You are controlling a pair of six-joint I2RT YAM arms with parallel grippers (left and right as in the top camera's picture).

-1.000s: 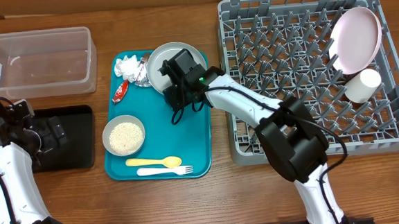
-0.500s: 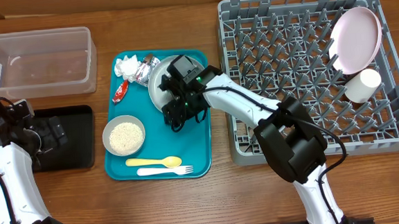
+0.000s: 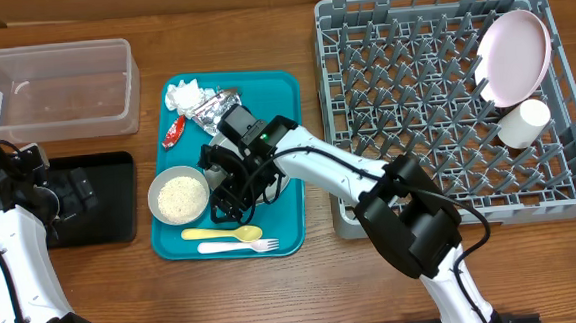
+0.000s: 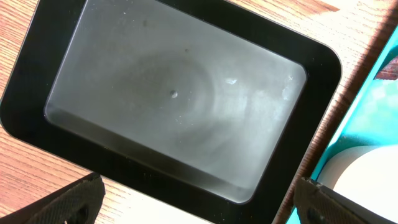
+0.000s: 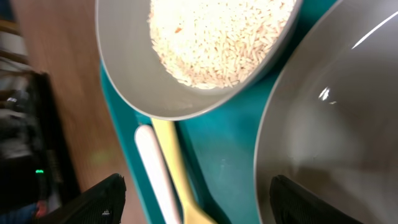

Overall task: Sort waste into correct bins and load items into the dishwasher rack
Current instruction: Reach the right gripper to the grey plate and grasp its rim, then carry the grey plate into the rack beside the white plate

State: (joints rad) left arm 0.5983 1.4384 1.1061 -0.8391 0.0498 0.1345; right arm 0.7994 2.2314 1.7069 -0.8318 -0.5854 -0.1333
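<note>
A clear plastic rectangular tub (image 3: 48, 86) sits well to the left of the teal serving tray (image 3: 284, 232), level with its far end. Just left of that tray lies a shallow black rectangular tray (image 4: 174, 93). The left gripper (image 4: 196, 186) hangs over it, fingers spread wide with nothing between them.

In the teal tray's far-left corner are a crumpled white napkin (image 3: 184, 93) and a crumpled silver foil wrapper (image 3: 210, 108), with a small red packet (image 3: 173, 133) at the left edge. On its near-left part a small grey bowl (image 5: 134, 87) holds a heap of loose white rice grains (image 5: 217, 37). A yellow spoon (image 3: 222, 233) and a white fork (image 3: 238, 247) lie along its near edge.

The right gripper (image 5: 198, 190) is over the tray's middle with its fingers wide apart. The grey round dish (image 5: 336, 124) lies close under it, beside the bowl; I cannot tell whether a finger touches it.

Right of the teal tray stands the large square grey plastic crate (image 3: 442, 217). In its far-right part are a pale pinkish-white round plate (image 3: 514, 55) propped on edge and a white cup (image 3: 523, 122).
</note>
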